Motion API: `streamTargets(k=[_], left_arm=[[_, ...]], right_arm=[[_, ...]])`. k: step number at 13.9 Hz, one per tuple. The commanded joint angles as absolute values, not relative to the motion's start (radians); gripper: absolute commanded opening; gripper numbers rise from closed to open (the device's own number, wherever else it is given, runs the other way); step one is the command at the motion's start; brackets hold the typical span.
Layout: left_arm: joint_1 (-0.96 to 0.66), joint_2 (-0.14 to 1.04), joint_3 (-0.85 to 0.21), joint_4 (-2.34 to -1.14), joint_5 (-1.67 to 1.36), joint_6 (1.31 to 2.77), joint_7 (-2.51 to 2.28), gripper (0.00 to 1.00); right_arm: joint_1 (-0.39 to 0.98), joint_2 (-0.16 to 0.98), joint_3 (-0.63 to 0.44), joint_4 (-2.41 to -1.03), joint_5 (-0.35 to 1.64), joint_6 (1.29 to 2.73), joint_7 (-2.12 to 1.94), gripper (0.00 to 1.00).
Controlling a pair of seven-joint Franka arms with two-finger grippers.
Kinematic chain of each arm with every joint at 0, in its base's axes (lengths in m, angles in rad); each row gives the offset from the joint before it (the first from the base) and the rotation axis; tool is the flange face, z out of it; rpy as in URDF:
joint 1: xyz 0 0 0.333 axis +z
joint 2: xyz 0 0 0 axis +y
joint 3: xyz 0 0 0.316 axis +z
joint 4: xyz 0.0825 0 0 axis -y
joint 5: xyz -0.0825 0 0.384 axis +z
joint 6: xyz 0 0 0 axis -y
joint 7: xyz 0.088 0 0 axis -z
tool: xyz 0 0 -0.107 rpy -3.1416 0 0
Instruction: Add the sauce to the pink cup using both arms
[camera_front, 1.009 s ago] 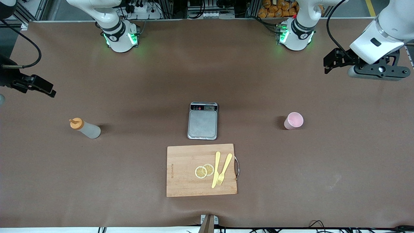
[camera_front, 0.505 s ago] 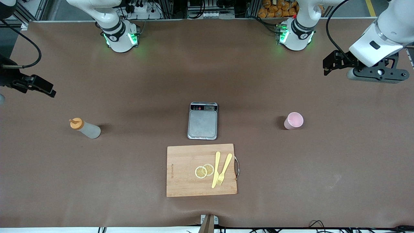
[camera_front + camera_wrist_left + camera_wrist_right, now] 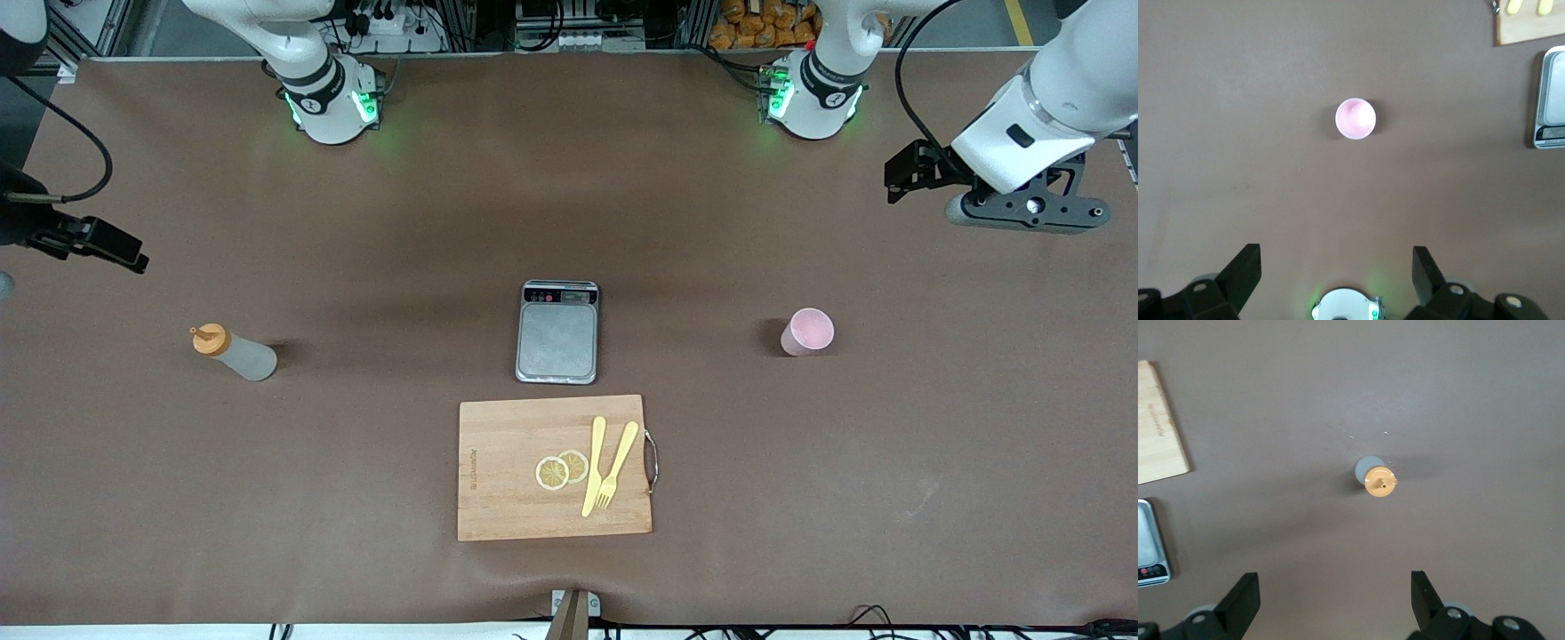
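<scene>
Standing apart: round pale-pink cup (image 3: 807,332), translucent orange-capped sauce bottle (image 3: 235,353)

You have a brown-covered table (image 3: 373,498) carrying four things. The sauce bottle (image 3: 236,353) stands toward the right arm's end, and the pink cup (image 3: 807,332) stands upright toward the left arm's end. Midway between them sits a small kitchen scale (image 3: 557,332). Just nearer your front camera's edge lies a wooden cutting board (image 3: 507,444), close to the scale without touching it.
</scene>
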State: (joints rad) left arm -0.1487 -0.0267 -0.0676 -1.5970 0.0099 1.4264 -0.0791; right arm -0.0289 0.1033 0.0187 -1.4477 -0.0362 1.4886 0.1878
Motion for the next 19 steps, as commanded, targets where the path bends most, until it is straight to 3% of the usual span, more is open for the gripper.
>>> streamTargets(k=[1, 5, 10, 19], left_arm=[[-0.108, -0.023, -0.069, -1.618, -0.009, 1.420, -0.083, 1.00], [-0.077, -0.032, -0.068, -1.738, -0.009, 1.566, -0.071, 1.00], [-0.060, -0.005, -0.067, -1.971, -0.009, 1.909, -0.071, 1.00], [-0.046, 0.236, -0.068, -1.996, -0.006, 2.120, -0.058, 1.00]], right_arm=[[-0.135, 0.103, 0.032, -1.471, -0.029, 1.489, 0.183, 1.00], [-0.233, 0.127, 0.031, -1.471, 0.031, 1.486, 0.181, 1.00], [-0.379, 0.219, 0.031, -1.463, 0.083, 1.488, 0.195, 1.00], [-0.650, 0.521, 0.031, -1.436, 0.423, 1.488, 0.212, 1.00]])
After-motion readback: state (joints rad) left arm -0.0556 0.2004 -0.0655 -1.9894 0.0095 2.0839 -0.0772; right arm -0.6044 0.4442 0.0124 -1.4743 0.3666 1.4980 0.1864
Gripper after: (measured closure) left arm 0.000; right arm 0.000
